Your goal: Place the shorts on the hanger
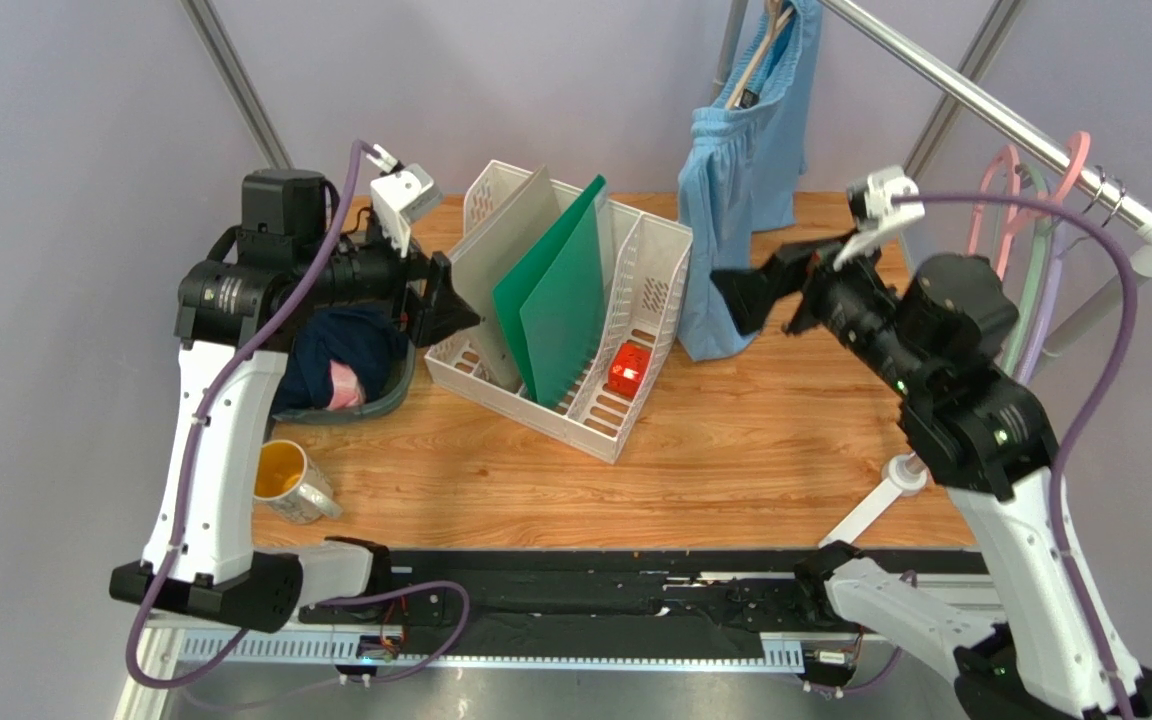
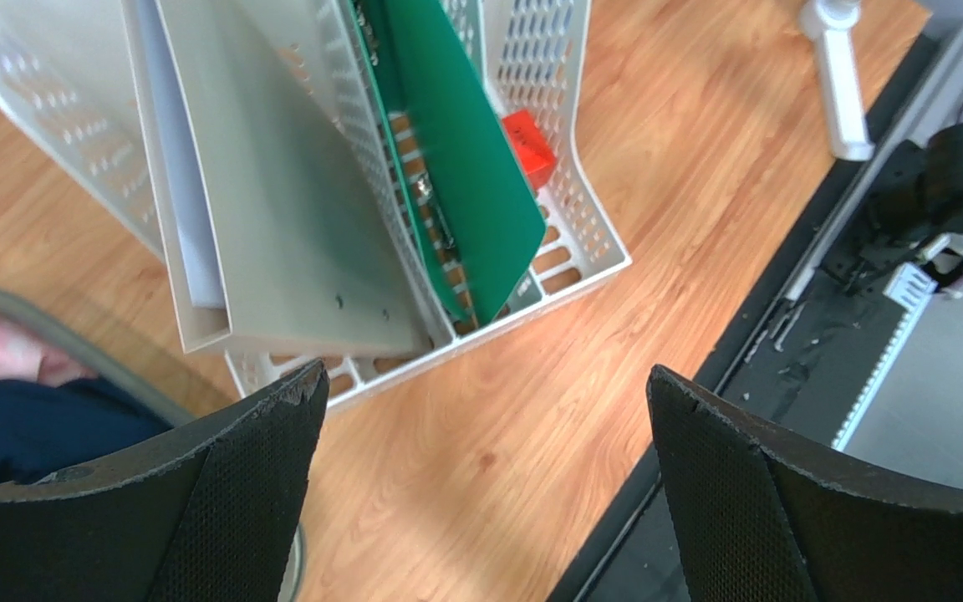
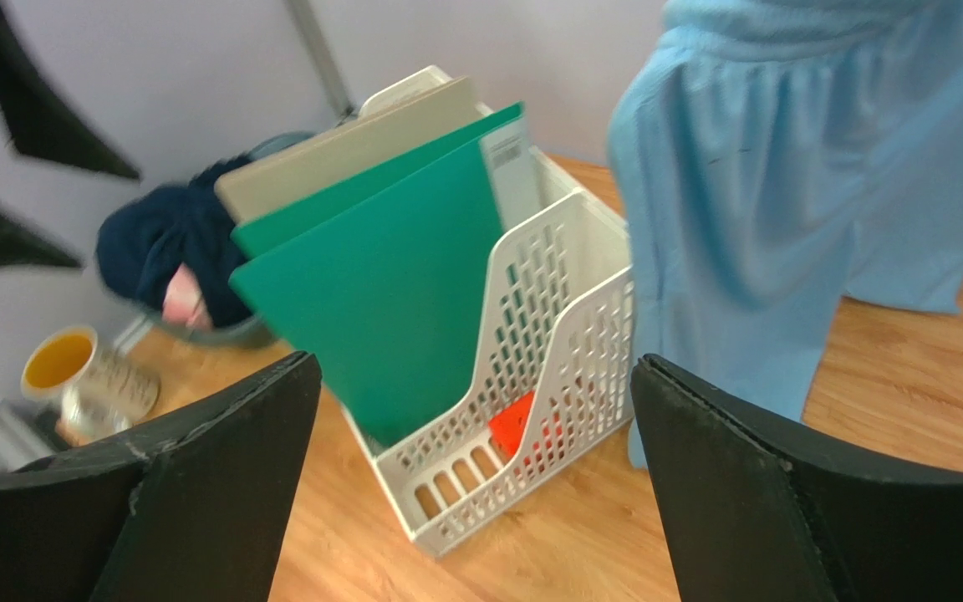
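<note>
Right pincer (image 3: 474,361) is spread wide and empty, left pincer (image 2: 487,373) too. Shorts (image 1: 740,180) hang on the hanger (image 1: 757,60) at 1 o'clock over the worktop (image 1: 778,435).

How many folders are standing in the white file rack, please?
2: a grey-beige folder on the left in the top view, and a green folder leaning just right of it. Thinner sheets may be hidden between or behind them.
</note>
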Tool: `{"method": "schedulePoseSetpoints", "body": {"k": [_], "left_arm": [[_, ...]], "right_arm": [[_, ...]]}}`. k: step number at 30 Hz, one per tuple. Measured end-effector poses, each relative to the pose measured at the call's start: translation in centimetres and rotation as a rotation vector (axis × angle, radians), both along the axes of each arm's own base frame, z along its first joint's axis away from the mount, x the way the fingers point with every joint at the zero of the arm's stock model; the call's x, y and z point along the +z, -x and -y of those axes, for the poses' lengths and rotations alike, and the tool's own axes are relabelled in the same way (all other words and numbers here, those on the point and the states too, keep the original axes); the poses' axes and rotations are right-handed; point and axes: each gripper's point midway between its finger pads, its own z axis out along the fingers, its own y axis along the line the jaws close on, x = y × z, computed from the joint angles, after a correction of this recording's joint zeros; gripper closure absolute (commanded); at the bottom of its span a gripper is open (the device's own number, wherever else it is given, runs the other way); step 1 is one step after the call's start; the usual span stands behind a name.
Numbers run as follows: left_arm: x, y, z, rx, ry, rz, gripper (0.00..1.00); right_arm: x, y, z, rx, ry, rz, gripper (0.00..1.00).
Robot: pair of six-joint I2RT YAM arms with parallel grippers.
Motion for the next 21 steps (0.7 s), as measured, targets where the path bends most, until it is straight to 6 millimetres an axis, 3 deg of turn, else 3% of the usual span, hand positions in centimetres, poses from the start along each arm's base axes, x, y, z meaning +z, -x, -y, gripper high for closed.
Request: {"method": "schedulePoseSetpoints", "body": {"k": [5, 10, 15, 21], "left_arm": [[-2.6, 3.5, -2.2, 0.073, -0.07, 0.0, 0.0], [-5.0, 7.0, -4.0, 0.123, -0.117, 0.023, 0.0], [-7.0, 7.9, -5.2, 0.171, -0.157, 0.013, 0.01], [-8.4, 7.4, -6.2, 0.226, -0.199, -0.012, 0.0]], "right_arm": [[-2.6, 5.9, 0.3, 0.169, 0.081, 0.032, 0.0], [-5.2, 9.1, 0.2, 0.283, 0.13, 0.041, 0.0], [-8.7, 9.7, -0.4, 0.352, 0.179, -0.023, 0.0], [-11.5, 8.5, -1.7, 0.397, 0.215, -0.109, 0.0]]}}
